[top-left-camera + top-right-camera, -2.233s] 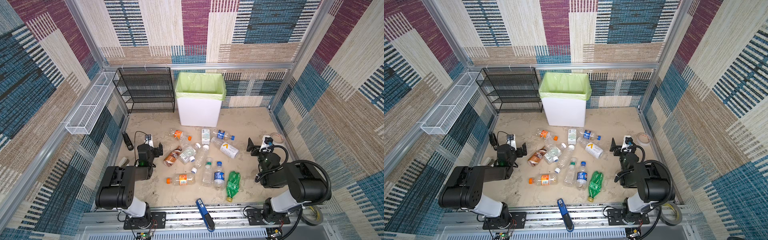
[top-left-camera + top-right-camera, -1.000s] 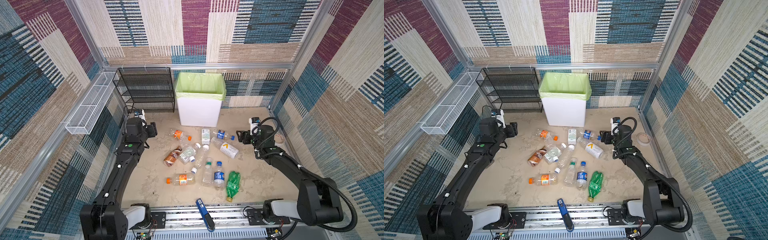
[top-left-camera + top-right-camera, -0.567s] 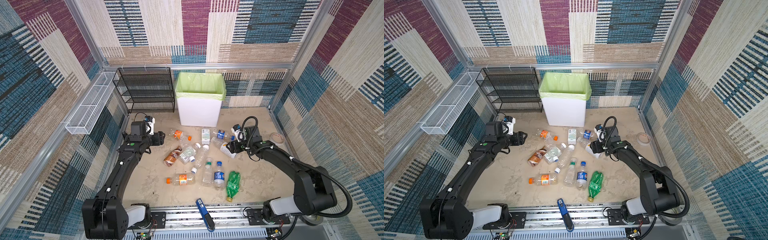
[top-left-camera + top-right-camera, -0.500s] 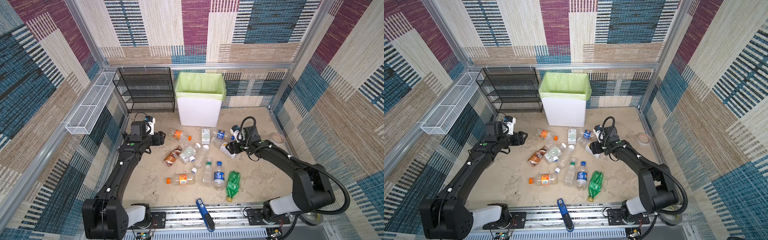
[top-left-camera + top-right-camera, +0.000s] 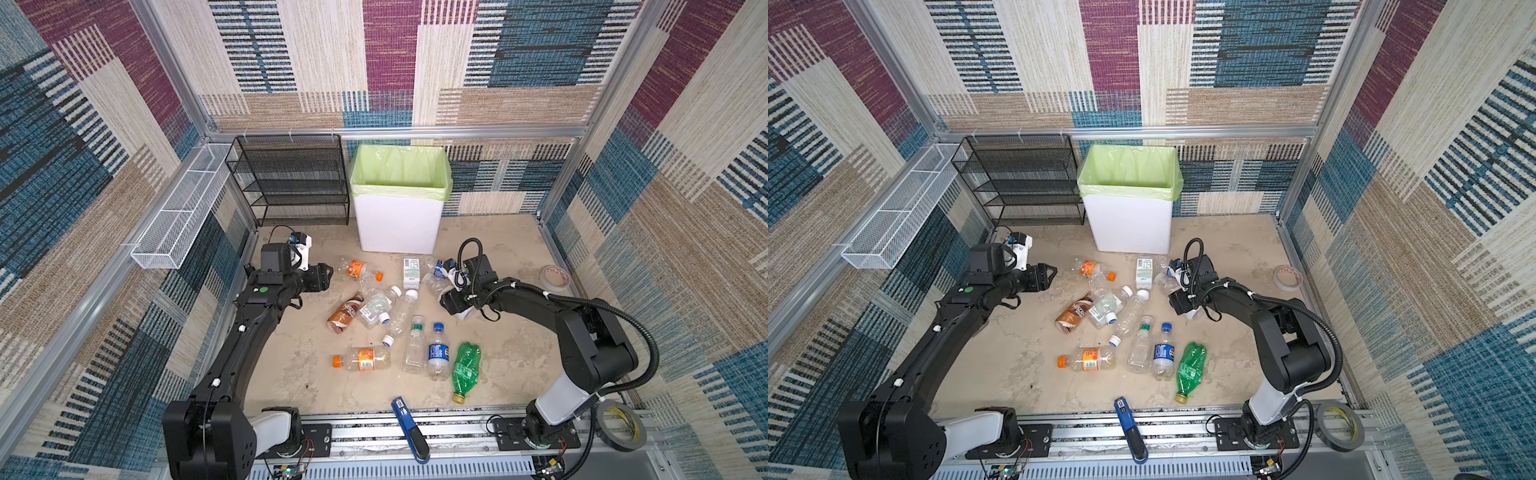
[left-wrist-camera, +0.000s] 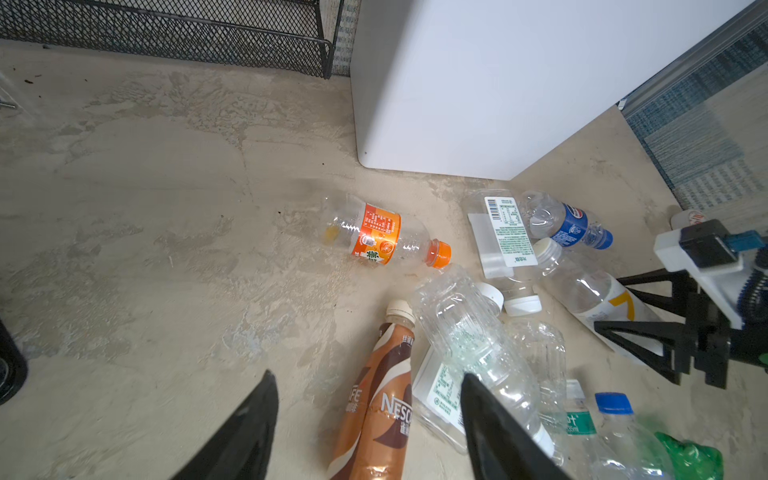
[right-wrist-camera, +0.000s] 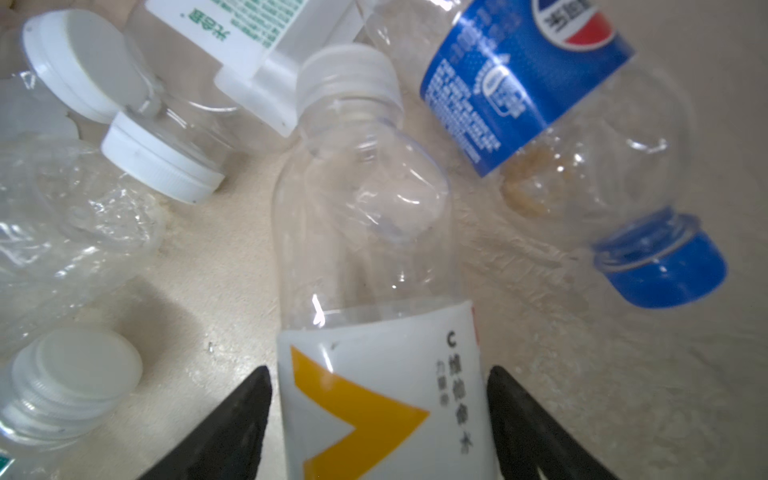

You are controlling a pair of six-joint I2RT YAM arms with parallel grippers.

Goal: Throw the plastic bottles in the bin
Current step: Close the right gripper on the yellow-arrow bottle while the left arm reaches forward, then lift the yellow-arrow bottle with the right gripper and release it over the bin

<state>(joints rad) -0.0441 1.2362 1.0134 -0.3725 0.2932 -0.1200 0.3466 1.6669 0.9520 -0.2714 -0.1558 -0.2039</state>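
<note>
While scanning beige worktop between patchwork walls, finding plastic bottles strewn before bin. Holding left pincer agape, empty. Seeing in right wrist view, not from above, right pincer spread astride chevron-labelled bottle.

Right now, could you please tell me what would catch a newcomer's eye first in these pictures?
The scatter of plastic bottles mid-table stands out, with the tall white bin, green-lined, behind them at the back wall. The right gripper straddles a clear bottle with a yellow-marked label, jaws open; the left gripper hovers open beside the pile.
</note>
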